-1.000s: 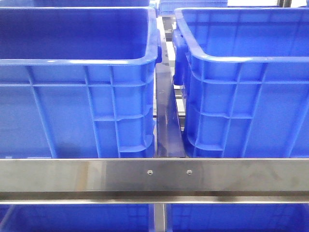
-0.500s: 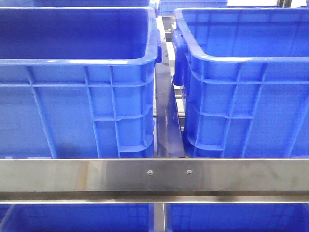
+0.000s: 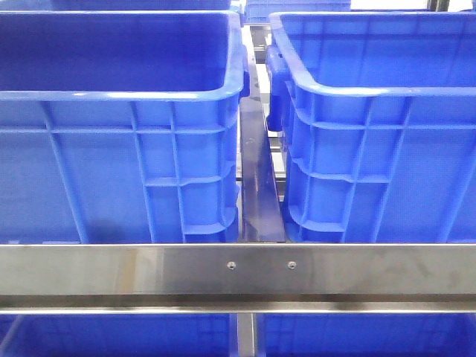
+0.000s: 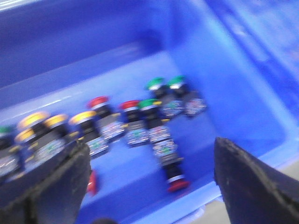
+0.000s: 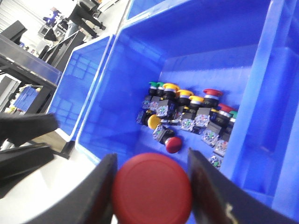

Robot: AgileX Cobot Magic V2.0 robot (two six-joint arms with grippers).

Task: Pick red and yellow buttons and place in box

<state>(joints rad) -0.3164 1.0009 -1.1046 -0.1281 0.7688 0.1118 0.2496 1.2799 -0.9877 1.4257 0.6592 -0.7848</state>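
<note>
Closest to you on the right wrist camera, the right gripper [image 5: 152, 191] has its jaws pinching a round red plastic button cap [image 5: 152, 189], which fills the gap between the two dark fingers [image 5: 96, 193]. Beyond it, inside a large bright blue ribbed plastic crate [image 5: 105, 102], a heap of red, yellow and green push buttons [image 5: 189, 114] lies on the floor, well below the held cap. On the left wrist camera, the left gripper [image 4: 152, 177] has its jaws spread wide with nothing between them, hanging above a row of red, yellow and green buttons [image 4: 117, 123] in a blurred blue crate. From the front you see only a steel rail [image 3: 238, 271] and, behind it, two blue crates [image 3: 119, 134] side by side.
</note>
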